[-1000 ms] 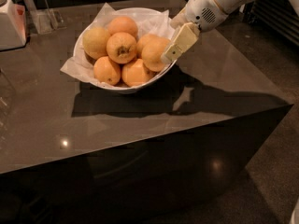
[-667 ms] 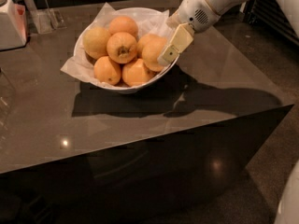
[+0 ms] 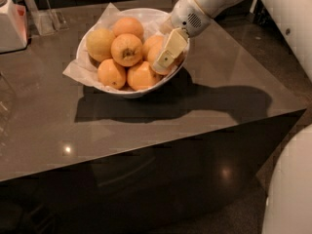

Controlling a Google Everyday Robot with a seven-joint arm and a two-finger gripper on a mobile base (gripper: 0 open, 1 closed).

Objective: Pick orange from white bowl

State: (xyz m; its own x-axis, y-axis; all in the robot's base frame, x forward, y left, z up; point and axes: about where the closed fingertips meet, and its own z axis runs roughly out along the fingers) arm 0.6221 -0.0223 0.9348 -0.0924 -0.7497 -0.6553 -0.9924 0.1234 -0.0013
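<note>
The white bowl (image 3: pixel 122 89) stands on the dark table and holds several oranges on crinkled white paper. The orange (image 3: pixel 150 51) lies at the bowl's right side, smooth and golden, partly covered by my gripper. My gripper (image 3: pixel 166 56) reaches in from the upper right, lies over the orange's right half and touches or nearly touches it. An orange with a dark stem dimple (image 3: pixel 126 49) sits in the middle of the pile. A paler yellow-orange fruit (image 3: pixel 100 43) sits at the left.
A white appliance (image 3: pixel 10 26) and a clear stand (image 3: pixel 48 19) are at the table's far left. The table's (image 3: pixel 146 130) front edge drops off close below the bowl. My arm (image 3: pixel 204 6) spans the upper right and my white body (image 3: pixel 292 189) fills the lower right.
My gripper has moved left and slightly down, from beside the bowl's right rim to over the right-hand orange. The bowl and the other fruits have not moved.
</note>
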